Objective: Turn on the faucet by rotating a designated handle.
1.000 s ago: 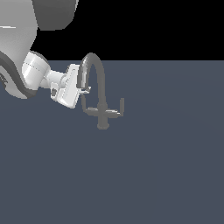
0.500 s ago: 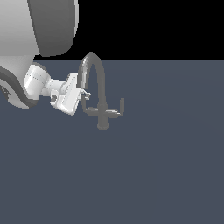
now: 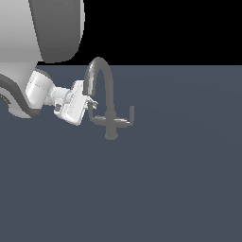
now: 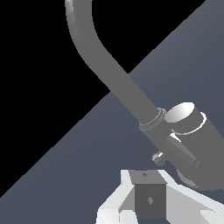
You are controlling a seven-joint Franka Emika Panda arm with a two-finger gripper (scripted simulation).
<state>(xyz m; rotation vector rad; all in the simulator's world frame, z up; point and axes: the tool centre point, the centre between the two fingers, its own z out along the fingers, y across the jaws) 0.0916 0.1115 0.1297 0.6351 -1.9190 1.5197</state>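
As the jaws have edged closer since a second ago | handle now lies just ahead of the jaws, faucet directly beyond on the surface | jaw state: cannot tell | contact imminent, rotation not begun.

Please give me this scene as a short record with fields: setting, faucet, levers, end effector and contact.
setting: simulated render, plain grey floor, black background
faucet: grey gooseneck tap, upright, tall arched spout
levers: two thin arms at the base; handle points to the exterior view's left, the other lever to its right with an upturned tip
end effector: white, at the handle's left end, under the spout mouth
contact: fingers reach the handle; actual touch cannot be told
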